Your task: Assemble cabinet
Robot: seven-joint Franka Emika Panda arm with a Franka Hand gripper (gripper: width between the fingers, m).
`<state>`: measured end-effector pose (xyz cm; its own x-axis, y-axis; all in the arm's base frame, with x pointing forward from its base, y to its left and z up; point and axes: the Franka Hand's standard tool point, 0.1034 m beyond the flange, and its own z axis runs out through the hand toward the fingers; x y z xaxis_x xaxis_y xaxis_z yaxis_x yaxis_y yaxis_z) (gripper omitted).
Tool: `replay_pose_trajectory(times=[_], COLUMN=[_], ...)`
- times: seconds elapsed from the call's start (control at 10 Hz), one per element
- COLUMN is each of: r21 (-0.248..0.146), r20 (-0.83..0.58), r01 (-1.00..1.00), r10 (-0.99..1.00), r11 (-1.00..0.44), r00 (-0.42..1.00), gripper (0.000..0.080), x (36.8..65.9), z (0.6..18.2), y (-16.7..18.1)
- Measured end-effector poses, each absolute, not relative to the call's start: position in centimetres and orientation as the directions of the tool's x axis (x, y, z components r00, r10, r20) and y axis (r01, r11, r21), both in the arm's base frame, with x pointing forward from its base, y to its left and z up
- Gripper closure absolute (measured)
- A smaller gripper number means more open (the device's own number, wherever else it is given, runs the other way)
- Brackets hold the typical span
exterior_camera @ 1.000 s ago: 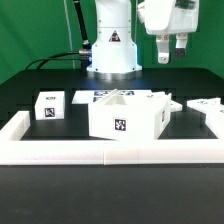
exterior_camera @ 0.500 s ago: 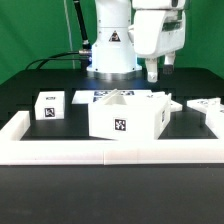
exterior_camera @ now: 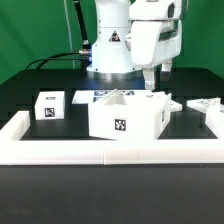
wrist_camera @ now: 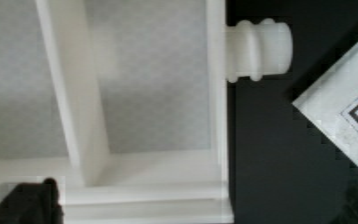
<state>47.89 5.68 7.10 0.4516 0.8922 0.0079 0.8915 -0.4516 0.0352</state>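
Jaws wide open, nothing held.

Exterior view: over the last second the arm has dropped and shifted toward the exterior view's left. Its fingers (exterior_camera: 149, 79) now hang just above the rear corner of the cabinet body (exterior_camera: 125, 118) on the exterior view's right; contact can't be told. The cabinet body sits mid-table (exterior_camera: 30, 90), open top up, just behind the rim wall (exterior_camera: 100, 152). The small tagged block (exterior_camera: 50, 105) to the exterior view's left and the flat panel (exterior_camera: 205, 105) to the right lie apart from it, both unmoved. The marker board (exterior_camera: 93, 97) lies behind the body.

Wrist view: camera looks straight down into the cabinet body (wrist_camera: 149, 90), inner divider (wrist_camera: 83, 90) visible. A round peg (wrist_camera: 259, 50) sticks out of its side wall, with a tagged white piece (wrist_camera: 345, 100) near it. Two dark fingertips show at the frame edge.

Likely meaning: an approach to grasp or nudge the body, not yet made.
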Motion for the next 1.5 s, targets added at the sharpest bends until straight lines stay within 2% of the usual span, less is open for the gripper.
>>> replay_pose_trajectory(times=[0.2,0.7,1.1,1.2,1.3,1.4,1.5], r21=[0.012,-0.015,-0.018,-0.016,-0.017,-0.017,-0.017], r20=[0.007,0.008,0.008,0.009,0.009,0.009,0.009], r01=[0.892,0.893,0.883,0.883,0.883,0.883,0.883], r10=[0.892,0.893,0.883,0.883,0.883,0.883,0.883], r11=[-0.452,-0.449,-0.468,-0.469,-0.469,-0.469,-0.469], r00=[0.452,0.449,0.469,0.469,0.469,0.469,0.469], gripper=[0.0002,0.0002,0.0002,0.0120,0.0120,0.0256,0.0436], x=[46.8,45.9,46.0,46.1,46.1,46.1,46.1], z=[5.0,2.3,2.0,2.1,2.1,2.1,2.1], y=[5.8,5.9,6.3,6.2,6.2,6.2,6.2])
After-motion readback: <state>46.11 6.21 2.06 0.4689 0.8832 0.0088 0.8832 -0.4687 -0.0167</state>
